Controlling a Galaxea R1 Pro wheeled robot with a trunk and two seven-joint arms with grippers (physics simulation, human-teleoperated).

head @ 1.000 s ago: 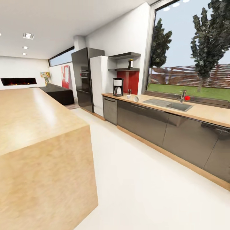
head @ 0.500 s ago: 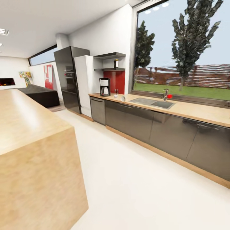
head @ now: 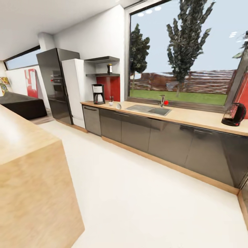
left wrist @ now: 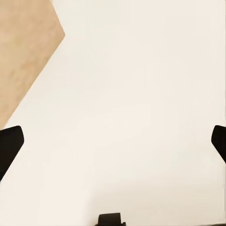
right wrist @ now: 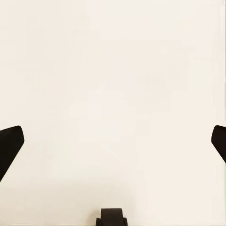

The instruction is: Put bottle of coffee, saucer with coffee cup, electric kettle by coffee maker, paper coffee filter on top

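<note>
The head view looks along a kitchen. The countertop [head: 193,117] runs below a big window [head: 186,55], over grey cabinet fronts [head: 165,137]. At its far end stands the coffee maker [head: 98,94], upright, close to the white fridge [head: 74,91]. Just beside the coffee maker, on the side of the sink [head: 149,110], are two small white things: the cup [head: 111,103] and, a little nearer to the sink, the saucer [head: 119,106], which seems to stand tilted on its edge. The cup is not on the saucer. Behind the cup there is a small dark object, too small to tell what it is.

On the wall above the coffee maker are two black shelves. The bottle [head: 110,68] with yellow lid stands on the lower shelf [head: 102,74].

The kettle [head: 234,114] stands on the countertop at the other end, well apart from the coffee maker, with the sink between them.

The wooden island [head: 31,179] is in the near left of the head view, and the pale floor [head: 137,193] lies between it and the cabinets.

In the left wrist view the left gripper [left wrist: 113,141] is wide open, its dark fingertips [left wrist: 9,146] far apart, and it holds nothing; under it is the floor and a corner of the island. In the right wrist view the right gripper [right wrist: 113,141] is also wide open and empty, above the bare floor.
</note>
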